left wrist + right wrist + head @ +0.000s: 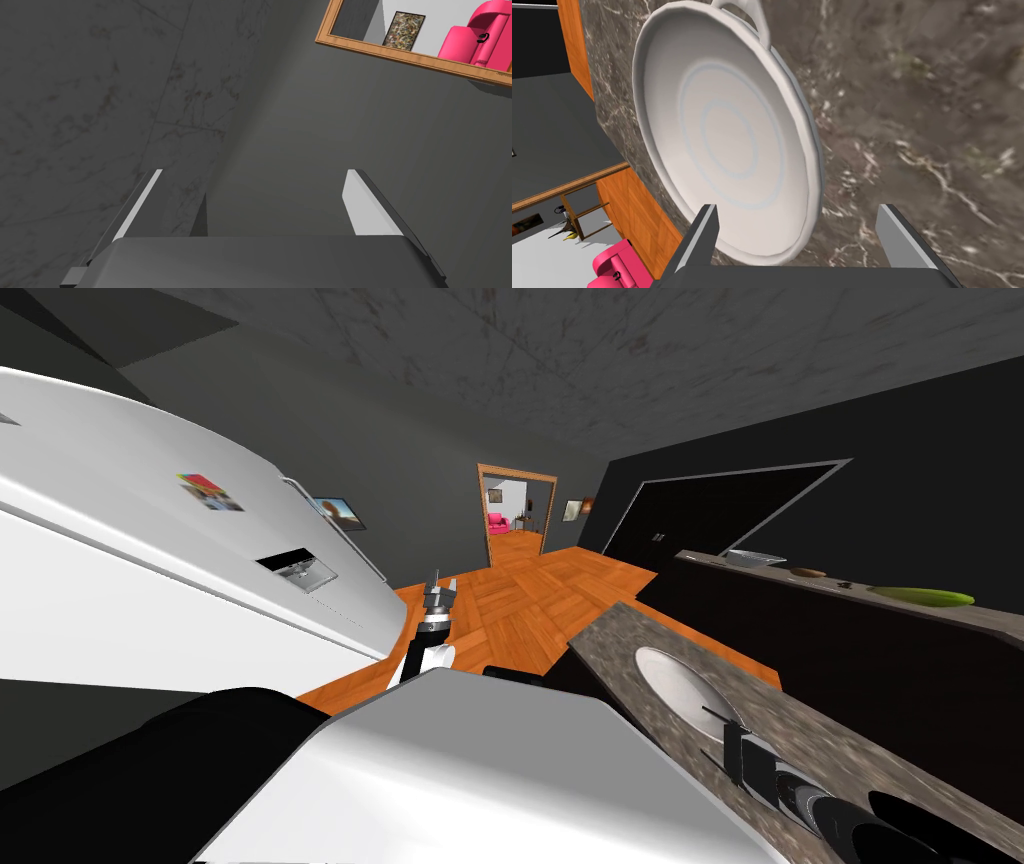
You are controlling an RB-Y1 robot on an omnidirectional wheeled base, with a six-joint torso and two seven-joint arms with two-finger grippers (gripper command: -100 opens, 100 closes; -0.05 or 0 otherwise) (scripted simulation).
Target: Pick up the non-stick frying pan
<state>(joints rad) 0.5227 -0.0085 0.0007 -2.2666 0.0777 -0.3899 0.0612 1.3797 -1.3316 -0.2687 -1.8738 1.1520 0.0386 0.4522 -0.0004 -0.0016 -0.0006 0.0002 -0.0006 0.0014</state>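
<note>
Pan (pixel 732 130) lay flat, open side up, on the counter (pixel 922 130), near its end corner and close to the long edge next to the floor (pixel 520 608). It was rendered plain white-grey: round, with a low sloped wall and one small loop handle (pixel 742 12).

Right hand (pixel 798 207) hung just above the pan's near rim, fingers wide apart and holding nothing. One finger (pixel 704 235) lined up with the rim; the other was over bare counter beside the pan. I couldn't tell the height above the rim.

Left hand (pixel 255 171) was out over the floor beside the fridge (pixel 150 548), fingers wide, empty.

Handling, my read:
- Stiff, won't flex or crush, and probably has some weight.
- The smooth wall looked slippery for thin blade fingers.
- Best hold was likely a pinch on the near rim, one finger inside and one outside, seated deep.
- A rim pinch would leave the weight hanging off one side, so expect it to tip and lift slowly.
- The loop handle was the surer hold, but it was on the far side, so the hand would have to reach across the pan.

Orientation: the pan was round, so the only real axis was the line from handle to centre. It ran roughly along the counter's long edge. The handle pointed away from the right hand, and away from the counter's end corner.
</note>
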